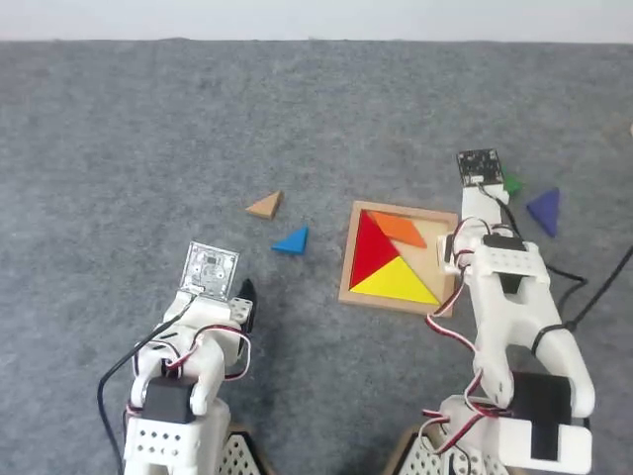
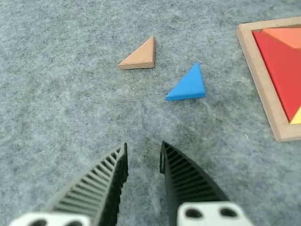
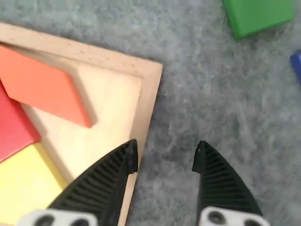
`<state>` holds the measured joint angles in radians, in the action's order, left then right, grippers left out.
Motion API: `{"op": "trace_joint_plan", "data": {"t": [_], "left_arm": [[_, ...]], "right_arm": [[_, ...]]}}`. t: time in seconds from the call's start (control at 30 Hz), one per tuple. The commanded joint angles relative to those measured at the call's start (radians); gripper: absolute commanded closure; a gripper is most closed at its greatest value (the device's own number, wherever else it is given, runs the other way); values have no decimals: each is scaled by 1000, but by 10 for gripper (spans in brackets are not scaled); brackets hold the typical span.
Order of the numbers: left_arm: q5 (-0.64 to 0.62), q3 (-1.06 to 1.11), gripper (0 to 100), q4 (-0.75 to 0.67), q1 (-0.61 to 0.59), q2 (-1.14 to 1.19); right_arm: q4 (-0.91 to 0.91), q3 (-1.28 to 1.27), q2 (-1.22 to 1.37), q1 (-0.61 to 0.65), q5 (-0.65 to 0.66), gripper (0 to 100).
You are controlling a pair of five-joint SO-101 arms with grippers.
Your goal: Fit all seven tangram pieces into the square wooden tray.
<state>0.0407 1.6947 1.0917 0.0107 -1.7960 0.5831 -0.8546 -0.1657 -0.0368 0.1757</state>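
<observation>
The square wooden tray (image 1: 348, 265) lies right of centre and holds a red triangle (image 1: 372, 249), an orange parallelogram (image 1: 399, 229) and a yellow triangle (image 1: 396, 282). To its left on the carpet lie a tan triangle (image 1: 265, 205) and a light blue triangle (image 1: 292, 240). A green piece (image 1: 511, 184) and a dark blue triangle (image 1: 544, 210) lie to its right. My right gripper (image 3: 167, 153) is open, straddling the tray's rim (image 3: 148, 99) near the orange parallelogram (image 3: 44, 87). My left gripper (image 2: 143, 149) is open over bare carpet, short of the light blue triangle (image 2: 188, 84).
Grey carpet covers the table. Both arm bases stand at the near edge. A black cable (image 1: 593, 287) trails to the right of the right arm. Open carpet stretches behind and to the left of the pieces.
</observation>
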Motion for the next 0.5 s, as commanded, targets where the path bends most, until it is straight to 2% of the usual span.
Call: {"op": "trace_joint_plan", "data": {"t": [0.0, 0.3, 0.47], "left_arm": [[-8, -12, 892, 3, 6, -14], [-8, -12, 892, 3, 6, -14], [-6, -12, 892, 34, 60, -17]], "right_arm": [[-24, 5, -53, -25, 14, 804], [-27, -15, -53, -27, 14, 804], [-47, -12, -53, -65, 17, 804]]}}
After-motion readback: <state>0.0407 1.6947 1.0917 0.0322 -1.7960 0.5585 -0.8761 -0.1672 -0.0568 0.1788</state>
